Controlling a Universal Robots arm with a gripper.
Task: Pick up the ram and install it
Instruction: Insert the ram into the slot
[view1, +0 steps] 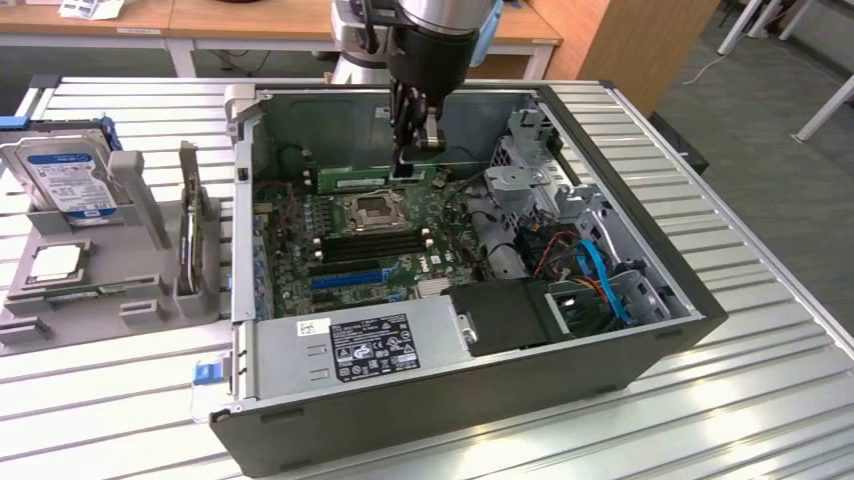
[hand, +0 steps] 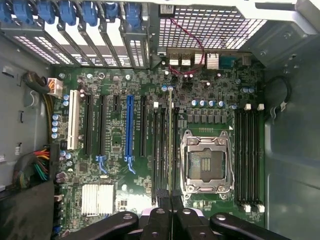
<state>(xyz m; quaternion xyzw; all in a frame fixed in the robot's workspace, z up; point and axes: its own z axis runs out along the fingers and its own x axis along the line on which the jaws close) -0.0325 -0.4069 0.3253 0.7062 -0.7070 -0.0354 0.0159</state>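
My gripper (view1: 419, 152) hangs inside the open computer case (view1: 641, 270), shut on the ram (view1: 371, 180), a long thin green stick held level above the motherboard (view1: 334, 262). It hovers just behind the CPU socket (view1: 370, 210) in the exterior view. In the wrist view the ram (hand: 170, 145) shows edge-on as a thin line running out from between my fingertips (hand: 170, 212). It lies along the black memory slots (hand: 161, 150) beside the CPU socket (hand: 206, 164). Whether it touches a slot I cannot tell.
A grey holder (view1: 80, 300) on the exterior view's left carries a silver hard drive (view1: 64, 178) and a square CPU chip (view1: 56, 262). Inside the case sit the power supply (view1: 367, 340), a drive cage (view1: 527, 185) and blue cables (view1: 607, 285). Expansion slots (hand: 107, 125) line the board.
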